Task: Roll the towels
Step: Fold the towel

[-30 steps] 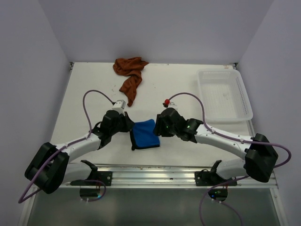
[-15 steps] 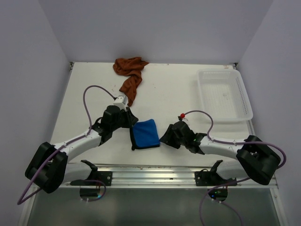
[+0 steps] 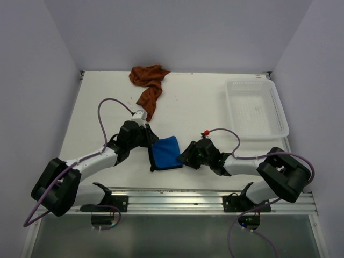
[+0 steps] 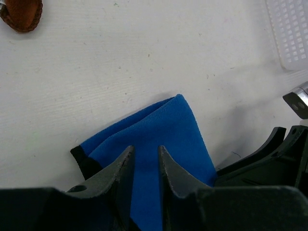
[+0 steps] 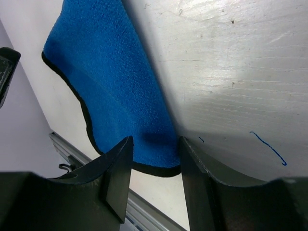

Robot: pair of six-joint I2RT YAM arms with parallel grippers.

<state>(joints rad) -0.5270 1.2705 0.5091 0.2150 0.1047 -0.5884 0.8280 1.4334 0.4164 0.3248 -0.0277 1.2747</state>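
The bright blue towel [image 3: 166, 152] lies folded near the table's front centre. It also shows in the left wrist view [image 4: 178, 130] and the right wrist view [image 5: 101, 62]. My left gripper [image 3: 151, 142] [image 4: 144, 154] is at the towel's left edge, its jaws nearly closed with blue cloth filling the narrow gap. My right gripper [image 3: 185, 156] [image 5: 155, 144] is open and low at the towel's near right corner, its jaws either side of the black-trimmed edge. The rust-brown towel [image 3: 149, 86] lies crumpled at the back of the table, its tip in the left wrist view [image 4: 21, 12].
A white mesh basket [image 3: 231, 86] stands at the back right and shows in the left wrist view [image 4: 288, 29]. A metal rail [image 3: 177, 199] runs along the table's front edge, close in front of the blue towel.
My right gripper left the towel's right edge, drew back toward the front, then came in low at its near right corner. My left gripper stayed at the left edge, shifting slightly.
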